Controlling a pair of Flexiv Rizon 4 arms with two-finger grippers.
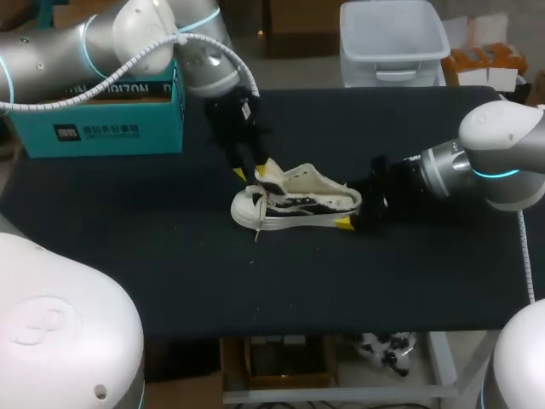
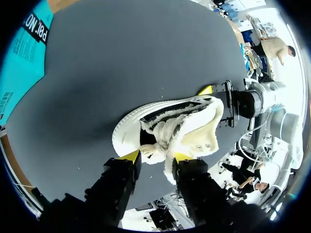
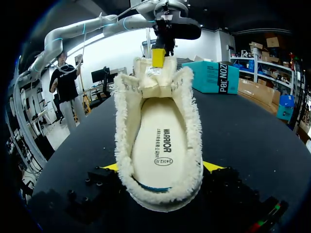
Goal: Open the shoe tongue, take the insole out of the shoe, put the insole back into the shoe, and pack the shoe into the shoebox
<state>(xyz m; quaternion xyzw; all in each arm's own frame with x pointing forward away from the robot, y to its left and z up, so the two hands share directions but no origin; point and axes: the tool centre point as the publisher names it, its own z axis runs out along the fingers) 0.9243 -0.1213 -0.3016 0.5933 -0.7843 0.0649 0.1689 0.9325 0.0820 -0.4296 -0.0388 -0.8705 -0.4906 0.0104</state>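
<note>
shoe (image 1: 298,204) at the desk's (image 1: 128,256) middle, insole (image 3: 158,145) inside; our left gripper (image 2: 155,156) is open around its tongue (image 3: 156,77), our right gripper (image 3: 163,167) clamps the heel (image 3: 160,196).

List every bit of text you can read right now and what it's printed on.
"WARRIOR": on the insole inside the shoe.
"240(2.5)": in an oval under it, same insole.
"ZON": end of a partly hidden word on the teal shoebox.
Shoebox's small black label and the tongue's small tag: too blurred to read.
</note>
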